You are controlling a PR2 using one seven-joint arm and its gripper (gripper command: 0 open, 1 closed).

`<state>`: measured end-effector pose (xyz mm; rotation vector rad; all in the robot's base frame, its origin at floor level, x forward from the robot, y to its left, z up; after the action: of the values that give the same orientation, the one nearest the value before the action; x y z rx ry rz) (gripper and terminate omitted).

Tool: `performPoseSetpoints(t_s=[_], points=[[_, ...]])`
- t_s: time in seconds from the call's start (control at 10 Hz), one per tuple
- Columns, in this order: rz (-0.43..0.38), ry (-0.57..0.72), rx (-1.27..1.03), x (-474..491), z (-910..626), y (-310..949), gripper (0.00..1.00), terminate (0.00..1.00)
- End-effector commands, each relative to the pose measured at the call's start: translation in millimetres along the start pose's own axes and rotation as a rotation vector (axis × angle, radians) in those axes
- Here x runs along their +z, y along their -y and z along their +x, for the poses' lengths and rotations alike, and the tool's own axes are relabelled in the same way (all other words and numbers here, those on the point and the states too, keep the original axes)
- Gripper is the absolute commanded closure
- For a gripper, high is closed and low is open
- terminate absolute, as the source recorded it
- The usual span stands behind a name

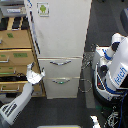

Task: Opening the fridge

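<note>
Nearest the lens, my forearm [17,102] rises to my gripper [35,76]; finger spread is unreadable. It sits at the fridge's [60,35] lower left edge, against the tan cabinet [17,55].

A dark grey floor [60,112] was seen across the lower part of the exterior view and up its right side. On the exterior view's left, a tan wooden drawer cabinet [17,55] was placed, its stacked drawers fitted with pale handles; green labels were shown on several of the drawer fronts. Above the cabinet, a wooden shelf [14,22] was partly filled with dark items too blurred to be identified. Loose cables [87,70] were laid on the floor towards the exterior view's right. The scene was evenly lit, and no strong shadows were cast.
</note>
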<state>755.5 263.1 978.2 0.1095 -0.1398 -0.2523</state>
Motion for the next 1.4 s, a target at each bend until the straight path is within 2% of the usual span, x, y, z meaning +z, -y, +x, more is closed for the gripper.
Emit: performPoseSetpoints(t_s=[0.1,0.5,1.4], points=[[0.001,-0.030,0.272,57.7,93.0,-62.0,0.00,0.00],[-0.063,-0.062,0.297,69.1,122.8,-65.0,0.00,0.00],[-0.126,-0.078,0.342,84.3,178.8,-100.9,0.00,0.00]])
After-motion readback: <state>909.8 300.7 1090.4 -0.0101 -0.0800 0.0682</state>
